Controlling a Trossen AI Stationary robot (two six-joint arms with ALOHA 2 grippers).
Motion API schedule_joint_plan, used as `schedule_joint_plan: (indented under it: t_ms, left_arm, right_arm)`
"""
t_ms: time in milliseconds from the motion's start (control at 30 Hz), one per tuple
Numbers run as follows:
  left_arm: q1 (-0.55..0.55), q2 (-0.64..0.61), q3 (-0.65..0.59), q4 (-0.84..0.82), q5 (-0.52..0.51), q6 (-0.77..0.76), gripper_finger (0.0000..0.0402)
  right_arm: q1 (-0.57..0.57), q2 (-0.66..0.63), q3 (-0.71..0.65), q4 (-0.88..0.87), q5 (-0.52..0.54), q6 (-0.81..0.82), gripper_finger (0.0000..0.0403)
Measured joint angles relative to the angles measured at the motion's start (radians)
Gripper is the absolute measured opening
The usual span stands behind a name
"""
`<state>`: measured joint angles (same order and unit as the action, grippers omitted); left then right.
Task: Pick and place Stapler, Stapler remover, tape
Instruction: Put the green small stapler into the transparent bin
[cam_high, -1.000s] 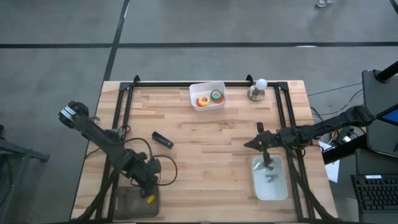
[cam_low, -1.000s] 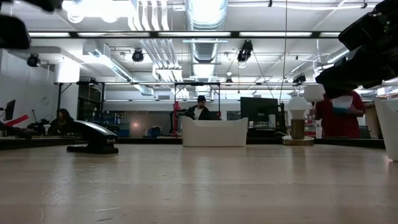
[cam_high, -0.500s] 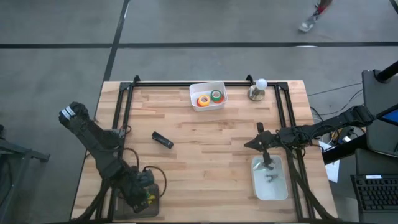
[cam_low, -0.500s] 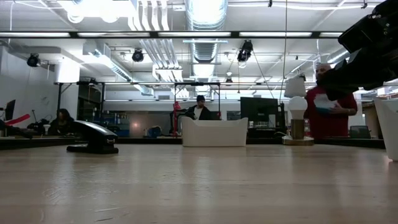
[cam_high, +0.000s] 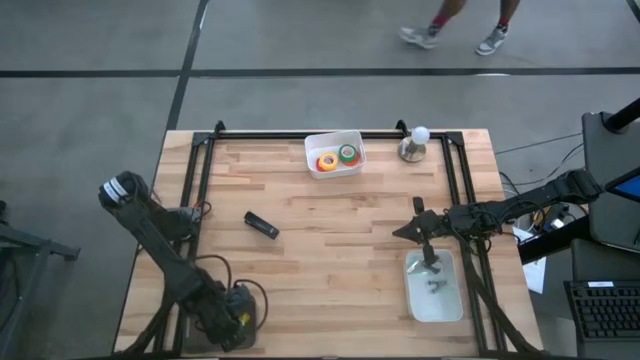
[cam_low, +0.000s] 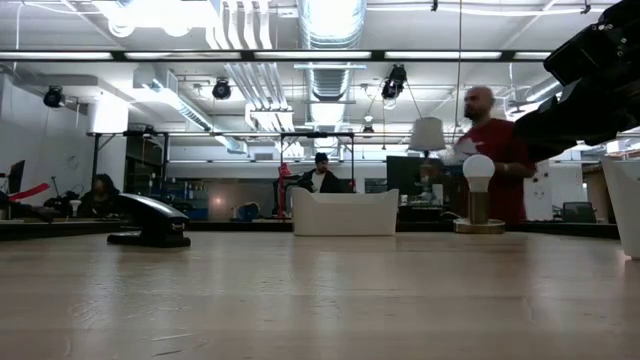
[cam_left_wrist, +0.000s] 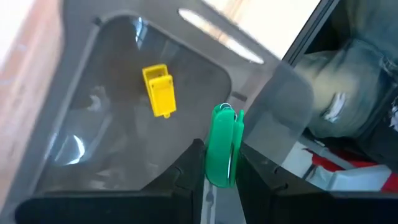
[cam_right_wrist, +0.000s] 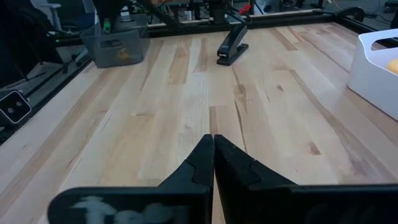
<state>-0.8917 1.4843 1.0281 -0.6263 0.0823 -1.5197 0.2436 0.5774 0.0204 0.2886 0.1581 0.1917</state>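
My left gripper (cam_high: 238, 312) hangs over the grey bin (cam_left_wrist: 93, 143) at the table's near left corner, shut on a green staple remover (cam_left_wrist: 224, 143). A yellow staple remover (cam_left_wrist: 159, 91) lies on the bin's floor. The black stapler (cam_high: 261, 225) rests flat on the wood left of centre; it also shows in the low view (cam_low: 150, 222). Tape rolls, one green (cam_high: 347, 153) and one orange-yellow (cam_high: 327, 161), lie in the white bin (cam_high: 318, 170) at the far edge. My right gripper (cam_high: 413, 229) waits shut at the right, above the table. My left gripper pinches the green staple remover between its two fingers, one on each broad side, at the end nearest the wrist (cam_left_wrist: 219, 177). The fingers slant steeply down from above. The remover sticks out past the fingertips, clear of the bin's floor.
A white bin (cam_high: 455, 300) holding a few small grey items (cam_high: 436, 287) sits near my right gripper. A bulb on a round stand (cam_high: 414, 143) is at the far right. Black rails (cam_high: 300, 133) frame the table. A person in red (cam_low: 490, 150) walks behind the table.
My left gripper has moved toward the table's near edge and a little down, rolling about its own line, and now hangs over the grey bin with the green staple remover still in its hold. A person has crossed the room behind the table.
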Motion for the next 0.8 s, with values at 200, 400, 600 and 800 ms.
schedule_joint_plan:
  t_ms: [200,400,600,800]
  left_arm:
    - [0.000,0.017,-0.031,0.062,0.026,-0.019,0.0076]
    - [0.001,0.017,-0.051,0.077,-0.013,-0.008,0.0076]
    - [0.002,0.018,-0.139,0.167,-0.015,-0.038,0.0076]
    - [0.004,0.018,-0.192,0.207,-0.015,-0.115,0.0095]
  right_arm:
    - [0.000,0.000,0.000,0.001,0.001,0.000,0.0008]
    - [0.000,0.000,0.000,0.002,0.001,0.000,0.0008]
    - [0.000,0.000,0.000,0.002,0.001,0.011,0.0008]
    - [0.000,0.000,0.000,0.001,0.001,0.011,0.0008]
